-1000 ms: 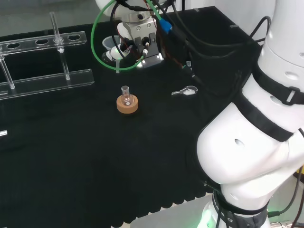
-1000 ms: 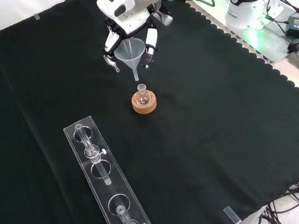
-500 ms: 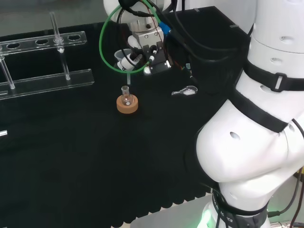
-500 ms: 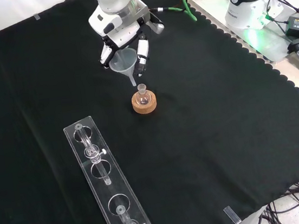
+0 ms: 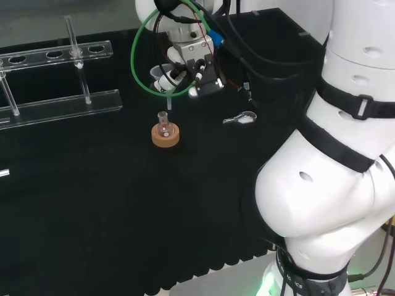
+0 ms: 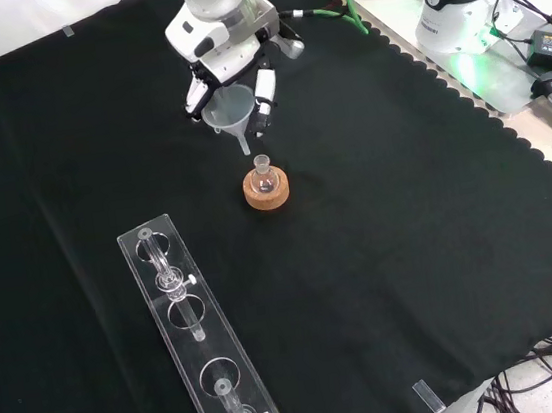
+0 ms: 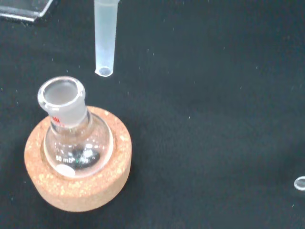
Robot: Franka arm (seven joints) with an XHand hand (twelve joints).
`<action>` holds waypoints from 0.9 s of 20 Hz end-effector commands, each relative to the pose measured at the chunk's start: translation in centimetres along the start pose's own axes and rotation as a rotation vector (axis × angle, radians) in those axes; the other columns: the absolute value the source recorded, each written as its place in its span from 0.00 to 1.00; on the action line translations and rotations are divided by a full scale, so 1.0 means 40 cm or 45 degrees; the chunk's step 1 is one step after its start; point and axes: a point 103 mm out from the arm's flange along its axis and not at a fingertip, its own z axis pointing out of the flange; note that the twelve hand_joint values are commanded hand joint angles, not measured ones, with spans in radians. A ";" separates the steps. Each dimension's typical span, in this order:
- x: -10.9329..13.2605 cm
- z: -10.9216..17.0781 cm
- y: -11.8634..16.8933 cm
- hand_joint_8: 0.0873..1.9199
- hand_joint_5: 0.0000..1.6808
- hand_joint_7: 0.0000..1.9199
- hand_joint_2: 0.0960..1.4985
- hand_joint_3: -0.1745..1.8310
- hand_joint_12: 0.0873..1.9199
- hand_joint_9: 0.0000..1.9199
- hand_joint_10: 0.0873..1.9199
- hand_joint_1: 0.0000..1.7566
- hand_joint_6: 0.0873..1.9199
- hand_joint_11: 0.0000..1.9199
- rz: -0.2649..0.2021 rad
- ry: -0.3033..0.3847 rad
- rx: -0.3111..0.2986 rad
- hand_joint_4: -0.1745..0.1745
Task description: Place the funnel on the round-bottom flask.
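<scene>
Hand [image 6: 229, 66] curled round funnel [image 6: 230, 108] at the cone, near the bench's far edge in the front view, spout just above and beside the flask [image 6: 263, 175] mouth. Probably light, slippery plastic; small glass flask on cork ring [image 6: 266, 193], fragile, easily tipped.

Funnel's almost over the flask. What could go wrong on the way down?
1. The funnel stem tip sits off to one side of the round-bottom flask mouth, not over it; lowering now could hit the rim or miss it.
2. The flask only rests in its cork ring, so a sideways knock might tip it.
3. The hand holds the funnel tilted, so it may seat crooked.
</scene>
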 end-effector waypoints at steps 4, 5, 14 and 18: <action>0.041 -0.036 -0.034 0.84 0.43 0.58 0.75 0.20 0.50 0.85 0.63 0.57 0.74 1.00 -0.019 -0.044 -0.064 0.33; 0.050 -0.037 -0.037 0.84 0.43 0.58 0.75 0.20 0.50 0.85 0.63 0.57 0.74 1.00 -0.030 -0.042 -0.066 0.33; 0.062 -0.011 -0.035 0.84 0.43 0.59 0.75 0.21 0.50 0.85 0.63 0.57 0.74 1.00 -0.054 0.009 -0.049 0.33; 0.063 0.002 -0.034 0.84 0.43 0.59 0.75 0.21 0.50 0.85 0.63 0.57 0.74 1.00 -0.063 0.027 -0.034 0.34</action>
